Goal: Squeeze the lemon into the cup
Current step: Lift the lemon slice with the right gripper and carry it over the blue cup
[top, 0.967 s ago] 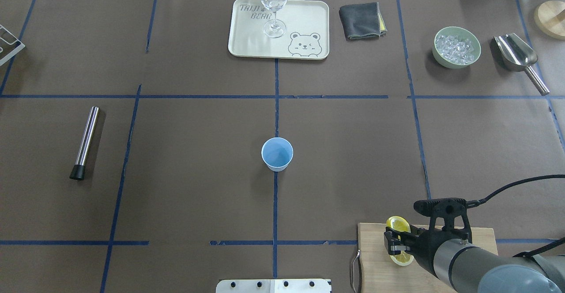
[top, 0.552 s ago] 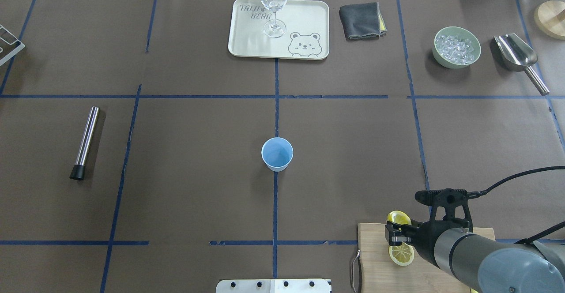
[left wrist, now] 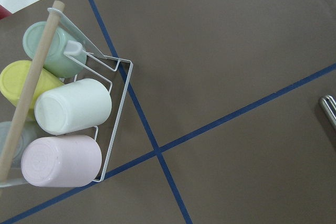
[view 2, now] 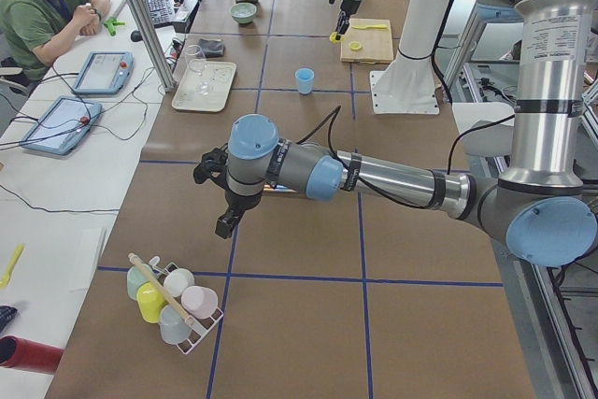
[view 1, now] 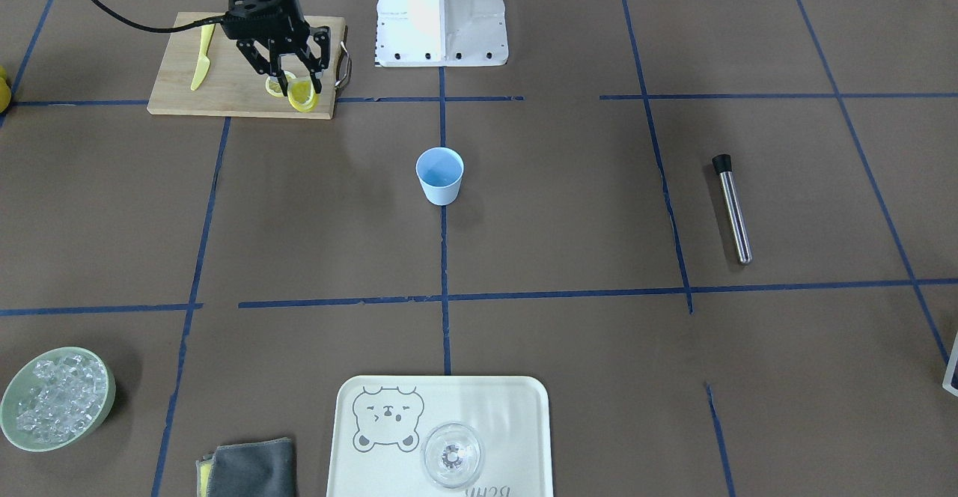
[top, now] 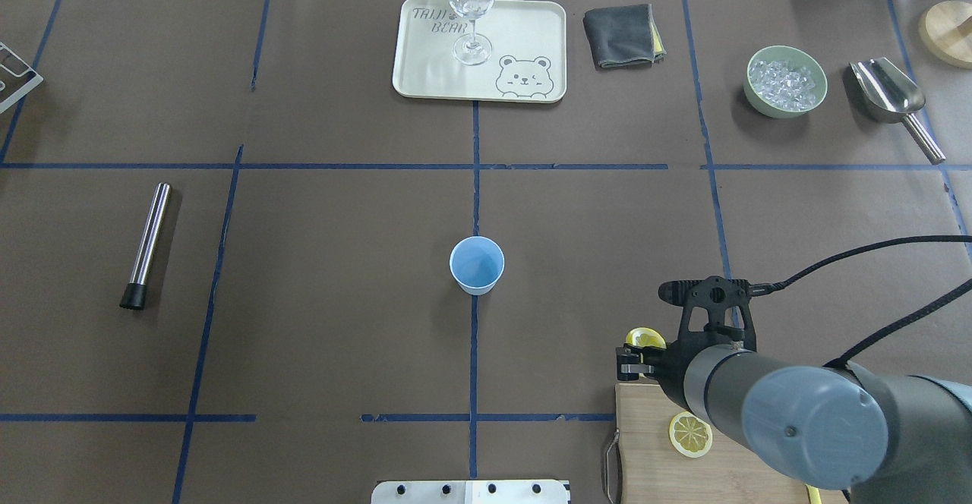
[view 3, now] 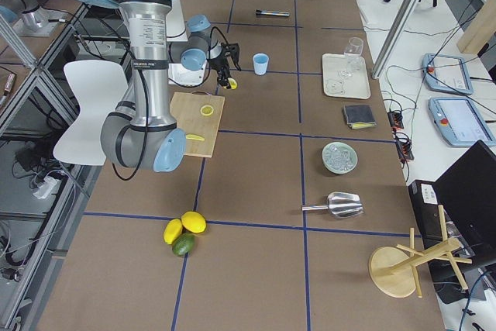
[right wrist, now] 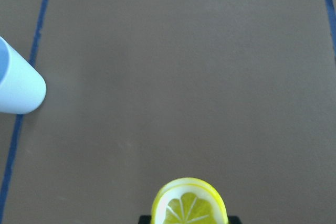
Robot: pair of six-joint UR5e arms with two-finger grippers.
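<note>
The light-blue cup (top: 477,264) stands upright at the table's middle; it also shows in the front view (view 1: 439,175) and at the left edge of the right wrist view (right wrist: 18,85). My right gripper (top: 636,354) is shut on a lemon slice (top: 644,337), held on edge in the air just past the cutting board's far edge, to the right of the cup and nearer the robot. The slice shows between the fingers in the right wrist view (right wrist: 189,203) and the front view (view 1: 302,96). My left gripper (view 2: 227,221) shows only in the exterior left view; I cannot tell its state.
A second lemon slice (top: 690,434) lies on the wooden cutting board (top: 645,458) beside a yellow knife (view 1: 200,63). A tray (top: 425,71) with a glass (top: 471,11), a grey cloth (top: 619,35), an ice bowl (top: 785,81) and a scoop (top: 888,94) line the far edge. A steel rod (top: 146,244) lies at left.
My right gripper has lifted one lemon slice off the board and carried it forward and left, toward the cup. The other slice stays on the board.
</note>
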